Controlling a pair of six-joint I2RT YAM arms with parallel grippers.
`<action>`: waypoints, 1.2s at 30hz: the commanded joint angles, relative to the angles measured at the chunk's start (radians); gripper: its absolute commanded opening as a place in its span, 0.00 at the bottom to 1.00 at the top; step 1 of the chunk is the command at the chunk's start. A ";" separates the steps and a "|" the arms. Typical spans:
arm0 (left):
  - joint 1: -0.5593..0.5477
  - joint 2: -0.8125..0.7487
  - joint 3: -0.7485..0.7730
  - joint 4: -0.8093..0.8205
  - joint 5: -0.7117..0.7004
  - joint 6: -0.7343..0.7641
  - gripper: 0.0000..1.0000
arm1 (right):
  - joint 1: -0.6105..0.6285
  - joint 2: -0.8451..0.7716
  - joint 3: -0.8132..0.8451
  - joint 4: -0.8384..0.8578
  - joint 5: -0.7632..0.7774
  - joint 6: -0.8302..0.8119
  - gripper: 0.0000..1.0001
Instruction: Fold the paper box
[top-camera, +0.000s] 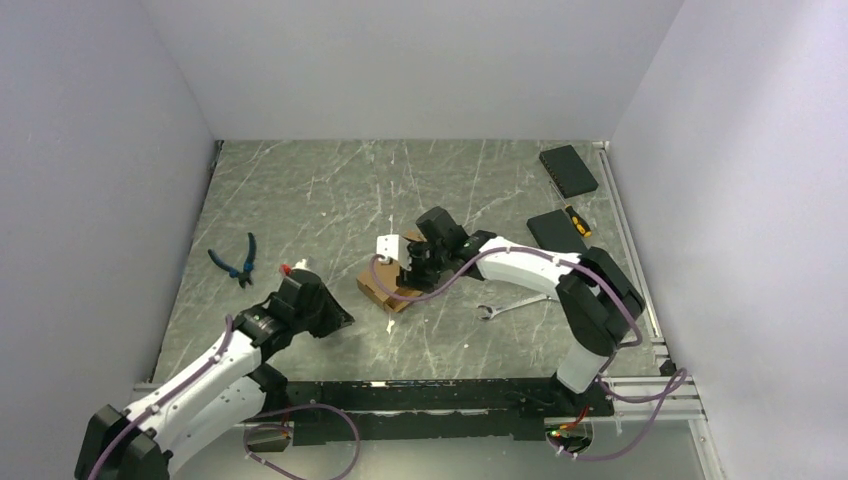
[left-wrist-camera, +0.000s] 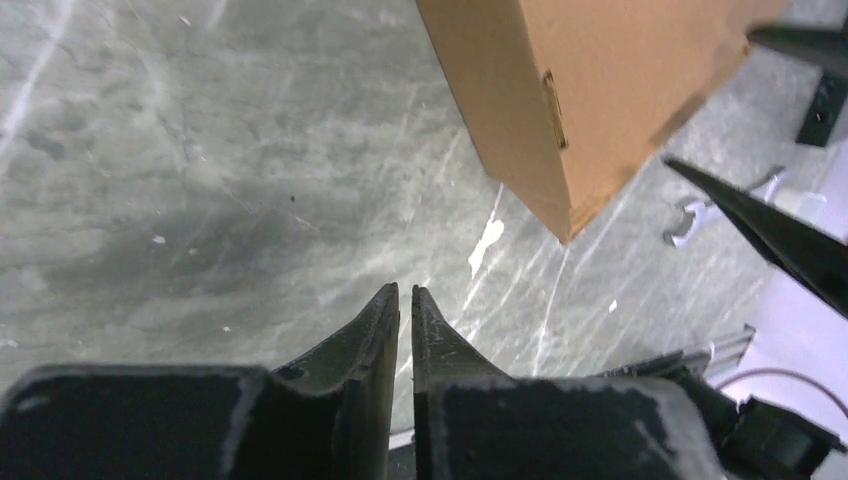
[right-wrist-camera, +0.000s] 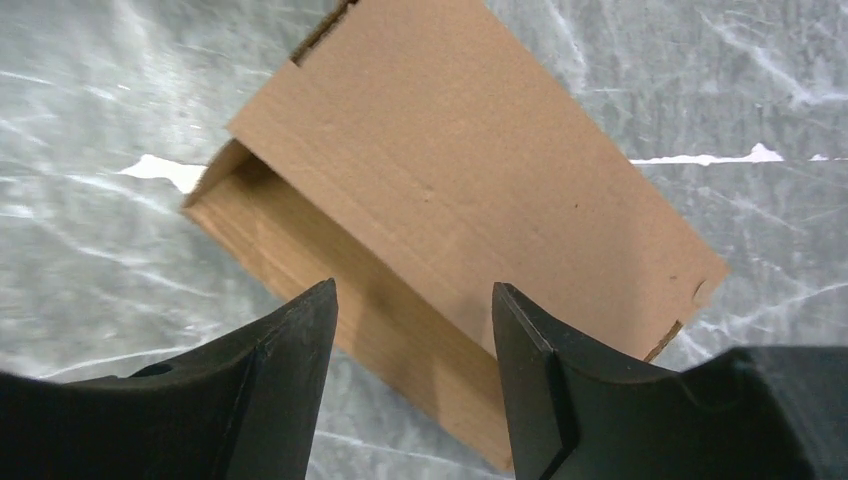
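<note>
The paper box (top-camera: 388, 287) is plain brown cardboard, folded into a small oblong shape and lying on the grey table in the middle. My right gripper (top-camera: 418, 265) hovers over its right side. In the right wrist view its jaws are open, with the box (right-wrist-camera: 480, 170) below them and the box's long side edge in the gap of the right gripper (right-wrist-camera: 412, 295); nothing is gripped. My left gripper (top-camera: 338, 318) sits just left of the box and apart from it. In the left wrist view the left gripper (left-wrist-camera: 405, 290) is shut on nothing, and the box (left-wrist-camera: 590, 90) lies ahead to the right.
Blue-handled pliers (top-camera: 238, 262) lie at the left. A wrench (top-camera: 510, 308) lies right of the box, under the right arm. Two black pads (top-camera: 568, 170) (top-camera: 556, 230) and a yellow-handled tool (top-camera: 578, 220) sit at the back right. White walls enclose the table.
</note>
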 joint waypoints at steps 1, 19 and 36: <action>-0.002 0.098 0.084 0.015 -0.127 -0.020 0.13 | -0.068 -0.095 0.058 -0.058 -0.166 0.145 0.61; 0.085 0.576 0.287 0.149 -0.147 0.133 0.06 | -0.280 0.157 0.135 0.142 0.149 0.532 0.11; 0.200 0.871 0.551 0.077 -0.074 0.371 0.05 | -0.172 0.014 0.000 0.027 -0.075 0.320 0.08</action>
